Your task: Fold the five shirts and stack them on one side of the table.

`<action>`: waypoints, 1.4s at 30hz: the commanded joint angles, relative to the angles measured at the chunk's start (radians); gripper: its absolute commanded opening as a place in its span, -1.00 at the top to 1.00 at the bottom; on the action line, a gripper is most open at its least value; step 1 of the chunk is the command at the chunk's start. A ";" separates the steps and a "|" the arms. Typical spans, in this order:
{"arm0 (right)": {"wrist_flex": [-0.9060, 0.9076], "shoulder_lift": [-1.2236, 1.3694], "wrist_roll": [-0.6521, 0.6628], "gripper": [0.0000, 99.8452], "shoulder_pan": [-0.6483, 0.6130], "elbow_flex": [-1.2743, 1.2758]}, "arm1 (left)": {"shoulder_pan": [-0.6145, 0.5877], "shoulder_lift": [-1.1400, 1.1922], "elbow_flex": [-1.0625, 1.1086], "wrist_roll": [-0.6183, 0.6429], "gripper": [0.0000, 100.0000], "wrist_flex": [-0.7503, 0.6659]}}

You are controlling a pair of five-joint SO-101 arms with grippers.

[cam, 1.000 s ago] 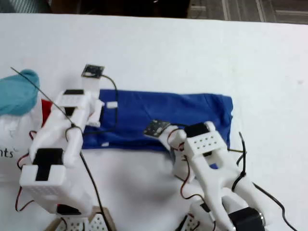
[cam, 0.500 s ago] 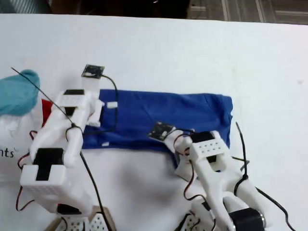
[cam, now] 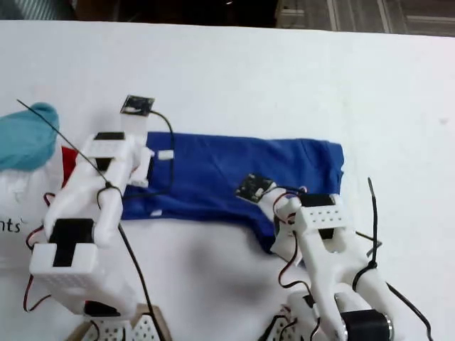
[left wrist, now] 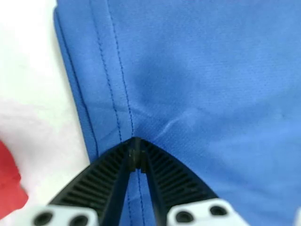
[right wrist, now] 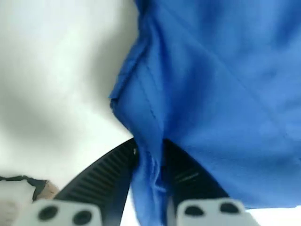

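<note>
Pinching blue shirt (cam: 227, 167) edge, right gripper clamped, left gripper (left wrist: 135, 157) shut and empty on top, white table (cam: 284, 78) wide beyond.

Two robot arms, a left arm (cam: 85, 206) and a right arm (cam: 327, 249), over one white surface (cam: 249, 78). One blue shirt (cam: 227, 170). One teal garment (cam: 25, 135), one red garment (cam: 68, 162), one white printed item (cam: 18, 206).

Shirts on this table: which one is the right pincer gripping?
The blue shirt spread across the middle: the right pincer pinches its edge, the left pincer is shut and empty on top. The teal shirt and red shirt lie off to one side.
</note>
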 commanded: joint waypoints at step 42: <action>0.314 0.816 0.006 0.67 0.113 -1.250 | -0.006 -0.005 0.001 0.008 0.95 -0.026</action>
